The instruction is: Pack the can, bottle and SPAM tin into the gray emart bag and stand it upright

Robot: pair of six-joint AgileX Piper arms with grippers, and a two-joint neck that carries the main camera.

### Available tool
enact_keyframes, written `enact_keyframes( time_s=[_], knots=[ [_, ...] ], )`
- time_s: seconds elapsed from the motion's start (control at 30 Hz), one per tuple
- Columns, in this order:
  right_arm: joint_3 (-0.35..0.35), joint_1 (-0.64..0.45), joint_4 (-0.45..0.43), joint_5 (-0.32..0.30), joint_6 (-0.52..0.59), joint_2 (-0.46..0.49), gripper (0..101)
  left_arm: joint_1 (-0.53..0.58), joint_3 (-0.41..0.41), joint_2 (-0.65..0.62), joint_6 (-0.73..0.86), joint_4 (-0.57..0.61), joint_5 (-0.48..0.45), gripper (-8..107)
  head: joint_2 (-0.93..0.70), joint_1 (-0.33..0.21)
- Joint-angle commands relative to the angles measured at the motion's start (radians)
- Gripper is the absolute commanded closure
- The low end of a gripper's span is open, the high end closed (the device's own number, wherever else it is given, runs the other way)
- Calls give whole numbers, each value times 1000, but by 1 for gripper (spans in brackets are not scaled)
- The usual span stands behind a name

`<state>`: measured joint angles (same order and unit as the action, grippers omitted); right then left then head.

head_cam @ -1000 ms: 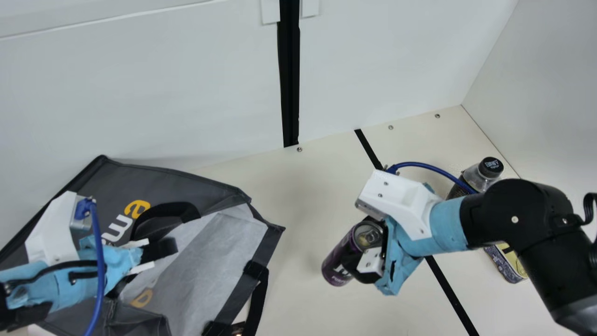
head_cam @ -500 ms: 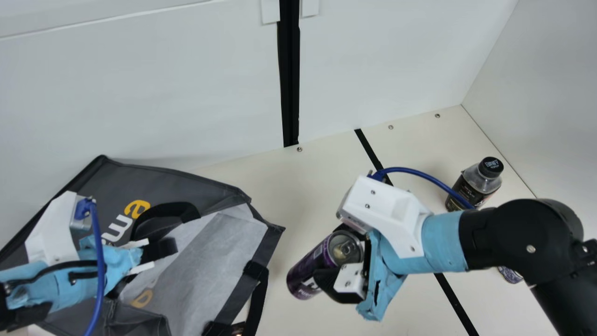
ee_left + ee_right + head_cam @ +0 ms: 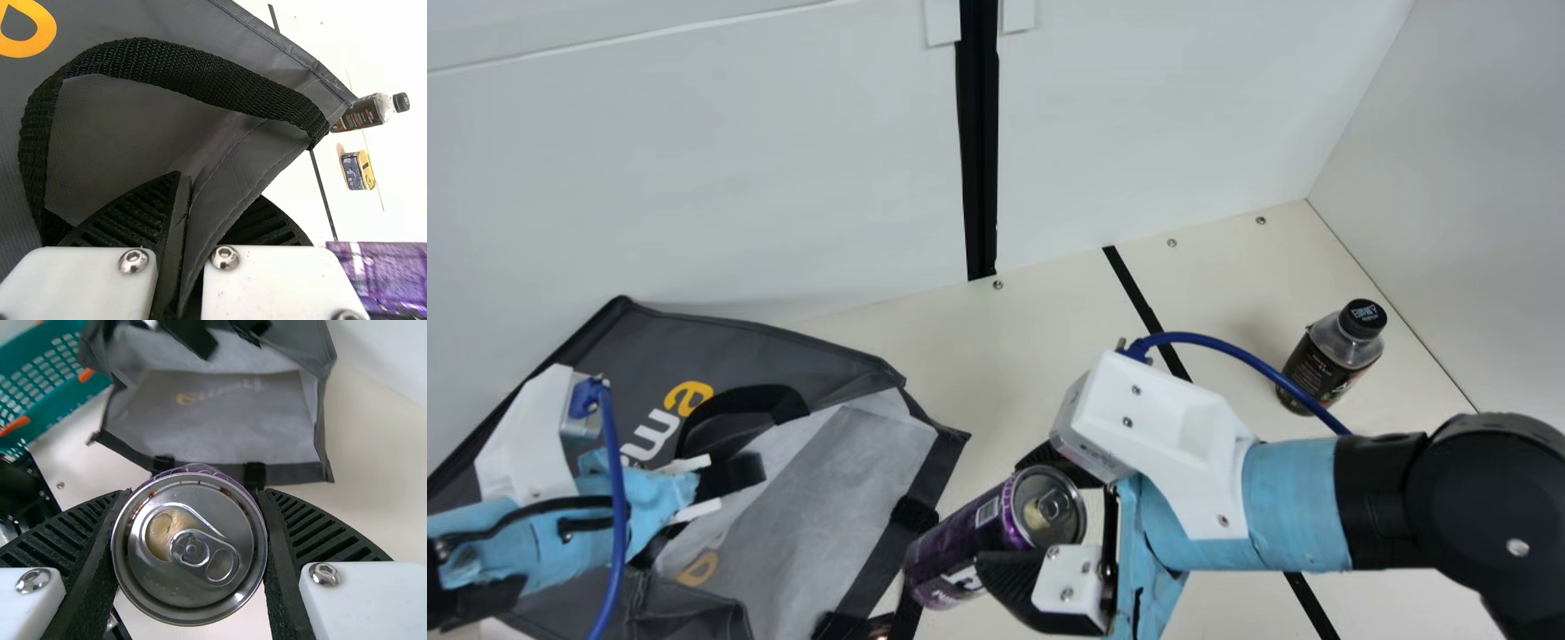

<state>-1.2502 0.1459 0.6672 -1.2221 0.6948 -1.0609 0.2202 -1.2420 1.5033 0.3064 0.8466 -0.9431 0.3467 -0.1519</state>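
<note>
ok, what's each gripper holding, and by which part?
Right gripper: the can, by its sides near the tab end. Left gripper: the bag, by its rim near a handle.

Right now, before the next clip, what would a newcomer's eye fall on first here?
Probably the purple can, tilted in the right gripper, its opened metal top prominent in the right wrist view. Next comes the big gray bag at the main view's left, mouth agape, pale lining showing, its fabric pinched by the left gripper. Then the black-capped bottle, set apart toward the right wall.
</note>
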Motion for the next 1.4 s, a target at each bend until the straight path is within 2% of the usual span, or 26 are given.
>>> enact_keyframes(
  time_s=[0.0, 0.53, 1.37],
  knots=[
    [-6, 2, 11, 2, 1, 0, 101, 0, 0, 0, 0, 0, 0, 107, 2, -23],
    [-2, -46, 118, 2, 93, -12, 101, 0, 0, 0, 0, 0, 0, 107, 2, -23],
    [77, -144, 257, 2, 278, -53, 101, 0, 0, 0, 0, 0, 0, 107, 2, -23]
  ],
)
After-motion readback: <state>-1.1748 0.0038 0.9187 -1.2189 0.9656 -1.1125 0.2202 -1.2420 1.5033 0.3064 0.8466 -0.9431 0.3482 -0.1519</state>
